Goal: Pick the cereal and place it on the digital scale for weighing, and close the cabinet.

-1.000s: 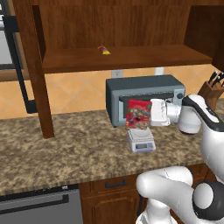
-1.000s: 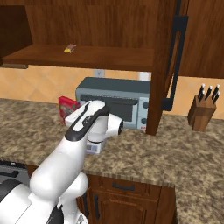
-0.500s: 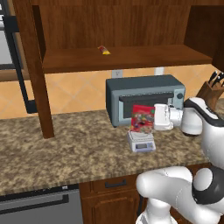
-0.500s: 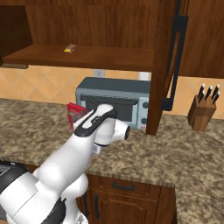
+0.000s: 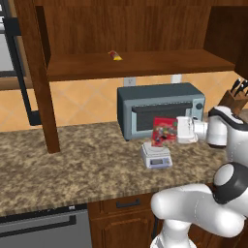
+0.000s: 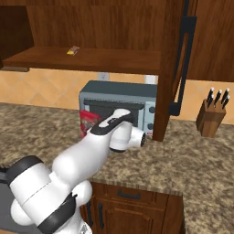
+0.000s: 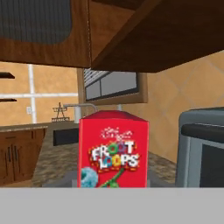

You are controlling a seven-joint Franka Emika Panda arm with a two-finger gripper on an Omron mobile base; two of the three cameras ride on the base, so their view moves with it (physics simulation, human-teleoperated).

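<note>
L to R: cabinet (image 5: 36,72) door open w/ small red-yellow item (image 5: 115,55) on shelf; toaster oven (image 5: 160,109) on counter (image 5: 72,164); cereal (image 5: 164,131) upright, just above digital scale (image 5: 156,155), in front of oven; gripper (image 5: 177,131) clamped on cereal; knife block (image 5: 233,99) far R.

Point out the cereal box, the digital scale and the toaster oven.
cereal box (image 5: 164,131), left base view, on its printed red front.
digital scale (image 5: 156,154), left base view, on its flat top platform.
toaster oven (image 5: 155,92), left base view, on its grey-blue top.
</note>
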